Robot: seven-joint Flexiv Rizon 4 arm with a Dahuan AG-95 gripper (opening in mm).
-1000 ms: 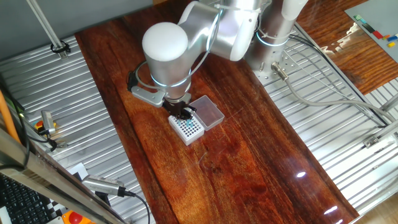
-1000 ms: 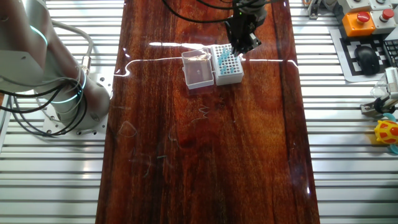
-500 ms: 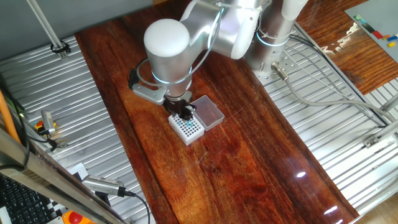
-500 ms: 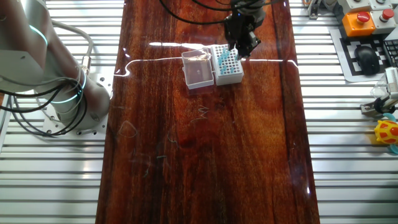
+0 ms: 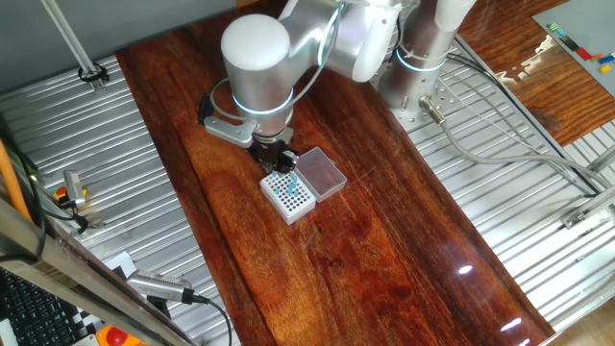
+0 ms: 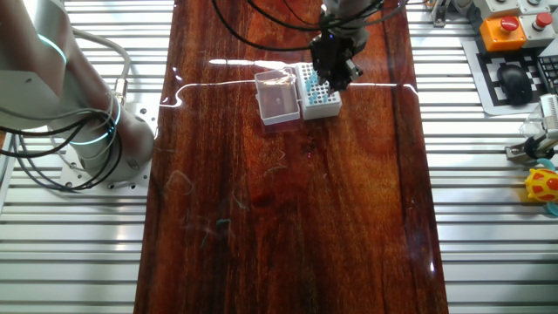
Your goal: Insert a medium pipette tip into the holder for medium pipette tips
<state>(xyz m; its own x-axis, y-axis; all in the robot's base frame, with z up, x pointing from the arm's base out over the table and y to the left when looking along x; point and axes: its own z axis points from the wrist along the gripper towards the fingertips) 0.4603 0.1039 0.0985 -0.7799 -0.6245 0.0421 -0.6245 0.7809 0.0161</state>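
Apparently late in the insertion step: the gripper [image 5: 280,164] stood directly above the holder for medium pipette tips [image 5: 288,196], close over the edge of its hole grid that lies away from the clear lid [image 5: 322,173], which lay hinged open flat on the wooden table [image 5: 384,250] beside the box. From the other fixed view the gripper [image 6: 335,77] hid part of the holder [image 6: 319,98], and teal-blue tips [image 6: 309,82] showed in the row of holes next to the lid [image 6: 277,98]. The medium pipette tip itself could not be made out in either view, being too small and screened by the fingers, so whether it was in the gripper or already seated in a hole could not be told. Jaw state likewise could not be read; the fingers appeared only as a dark mass. Judged remaining: confirm the tip is seated in a hole, release if not yet released, and withdraw upward clear of the grid without dragging neighbouring tips.
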